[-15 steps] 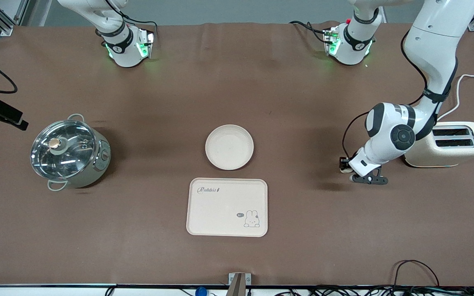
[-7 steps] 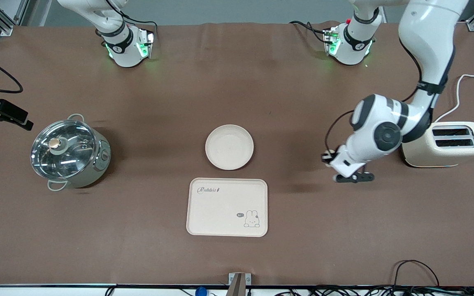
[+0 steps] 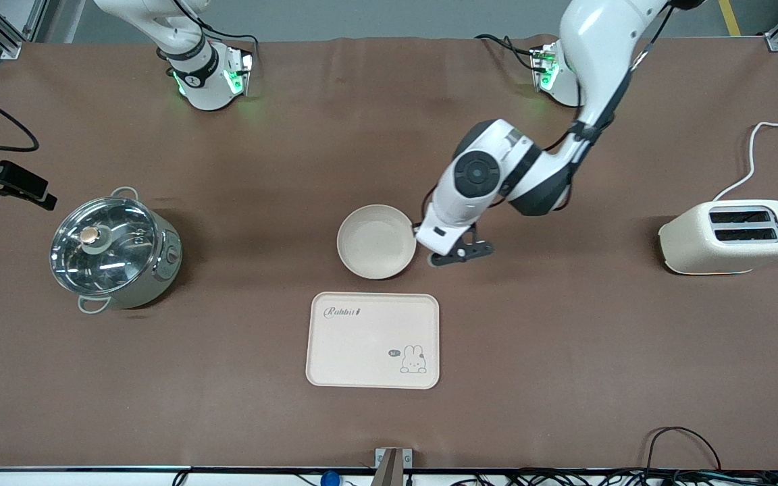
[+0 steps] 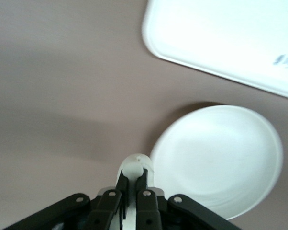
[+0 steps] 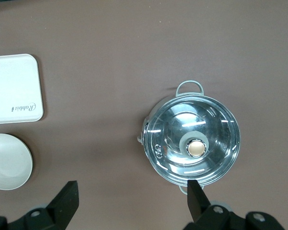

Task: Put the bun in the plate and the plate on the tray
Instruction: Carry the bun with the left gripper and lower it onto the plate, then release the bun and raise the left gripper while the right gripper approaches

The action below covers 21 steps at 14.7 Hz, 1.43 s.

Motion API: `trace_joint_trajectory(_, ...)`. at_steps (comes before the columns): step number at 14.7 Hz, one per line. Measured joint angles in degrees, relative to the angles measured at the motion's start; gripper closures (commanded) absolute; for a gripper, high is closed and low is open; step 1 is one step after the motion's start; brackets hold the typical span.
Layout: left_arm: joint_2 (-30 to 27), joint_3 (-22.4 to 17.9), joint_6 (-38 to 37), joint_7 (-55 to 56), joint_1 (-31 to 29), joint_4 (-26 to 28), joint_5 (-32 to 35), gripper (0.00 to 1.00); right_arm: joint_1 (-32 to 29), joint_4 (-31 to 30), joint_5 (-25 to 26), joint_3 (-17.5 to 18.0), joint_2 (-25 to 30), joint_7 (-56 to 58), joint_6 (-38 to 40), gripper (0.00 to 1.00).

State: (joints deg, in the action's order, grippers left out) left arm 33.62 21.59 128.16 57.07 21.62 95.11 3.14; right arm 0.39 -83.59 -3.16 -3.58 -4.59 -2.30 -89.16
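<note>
Brown desk (image 3: 564,378): left gripper (image 4: 133,184) pinching the bun (image 4: 134,165) beside the plate (image 3: 376,241); looks light and squishy, so go gentle; right gripper (image 5: 132,197) waits, spread wide

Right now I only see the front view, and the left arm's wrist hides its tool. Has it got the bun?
Observer: Yes. In the left wrist view the left tool is shut on the bun.
Operator: Is the bun over the plate?
Observer: Not quite. It hangs right at the rim of the plate, which is empty.
Operator: What about the other tool?
Observer: The right tool waits open, up in the air near the pot.
</note>
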Motion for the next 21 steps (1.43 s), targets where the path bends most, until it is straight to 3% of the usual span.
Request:
trace_joint_trajectory(2,3.9,0.0,7.7,4.0,1.9,-0.8,0.0,0.89,0.1,0.0,0.0,0.2,0.0,0.0,0.0,0.00)
trace_joint_trajectory(3,5.6,0.0,10.2,5.2,2.7,-1.1,0.0,0.80,0.2,0.0,0.0,0.3,0.0,0.1,0.0,0.00)
trace_joint_trajectory(4,7.0,0.0,11.6,6.1,3.5,-1.6,0.0,0.63,0.3,0.1,-0.2,0.4,0.0,0.2,0.0,0.00)
trace_joint_trajectory(5,8.0,-0.1,12.0,6.9,4.2,-2.2,0.0,0.36,0.4,0.2,-0.5,0.5,0.0,0.4,0.0,0.00)
trace_joint_trajectory(6,8.5,-0.1,12.1,7.5,4.7,-2.7,0.0,0.00,0.6,0.3,-0.6,0.5,0.0,0.5,-0.1,0.00)
trace_joint_trajectory(13,8.7,-0.4,11.5,8.0,5.4,-4.7,0.4,0.00,5.7,0.3,-1.4,0.7,-1.3,0.5,-1.2,0.00)
trace_joint_trajectory(16,8.6,-0.8,7.4,8.1,5.4,-5.8,4.5,0.00,8.4,0.1,-1.9,0.7,-4.0,0.4,-4.0,0.02)
trace_joint_trajectory(21,7.8,-1.0,2.4,6.2,4.9,-7.0,6.3,0.00,9.9,-0.5,-8.7,0.7,-9.6,0.4,-8.4,0.00)
